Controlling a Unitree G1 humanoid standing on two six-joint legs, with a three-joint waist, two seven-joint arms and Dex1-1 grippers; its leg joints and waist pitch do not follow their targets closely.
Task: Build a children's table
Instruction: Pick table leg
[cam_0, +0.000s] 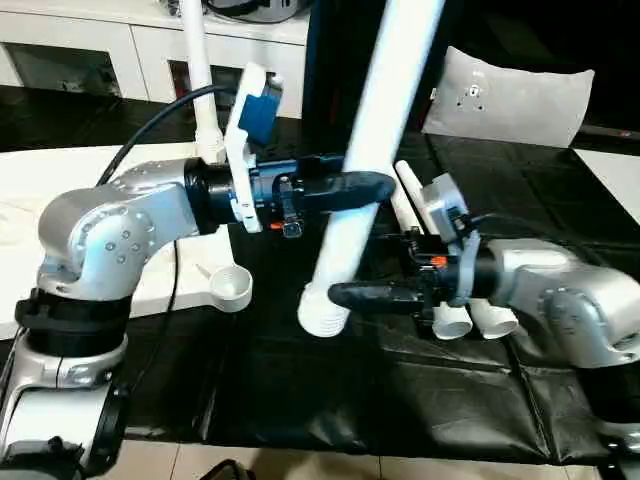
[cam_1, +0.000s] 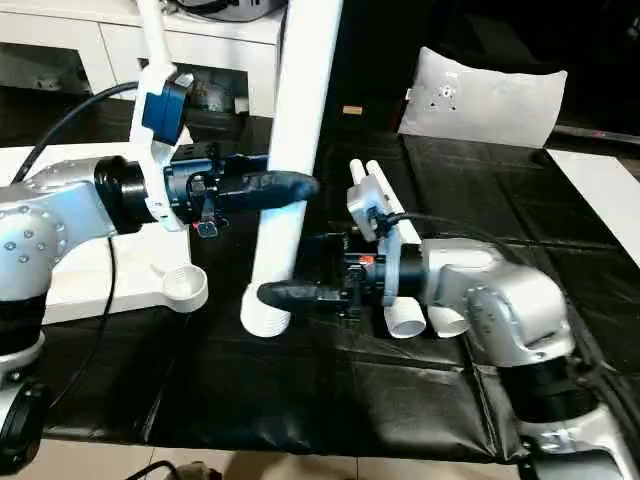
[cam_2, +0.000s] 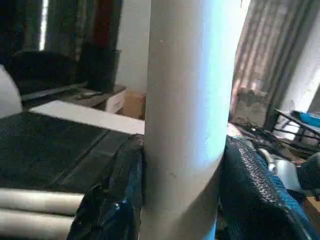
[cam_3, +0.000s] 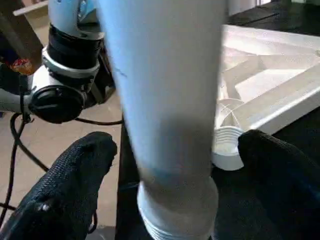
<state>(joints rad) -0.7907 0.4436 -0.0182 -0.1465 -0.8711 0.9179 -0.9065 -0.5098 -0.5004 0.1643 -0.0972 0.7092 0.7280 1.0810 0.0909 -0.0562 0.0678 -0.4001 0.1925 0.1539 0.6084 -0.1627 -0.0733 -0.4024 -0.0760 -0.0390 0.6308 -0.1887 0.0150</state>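
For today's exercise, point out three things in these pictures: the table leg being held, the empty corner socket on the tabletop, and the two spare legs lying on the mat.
held leg (cam_0: 372, 120), left eye view, on its shaft.
corner socket (cam_0: 232, 287), left eye view, on its round rim.
spare legs (cam_1: 405, 318), right eye view, on one leg's open end.

A smooth, slightly glossy white plastic is seen on the table leg (cam_0: 370, 150). The black fingers (cam_2: 255, 190) are given a rough, pebbled texture, while brushed silver metal covers the forearms (cam_0: 110, 235).
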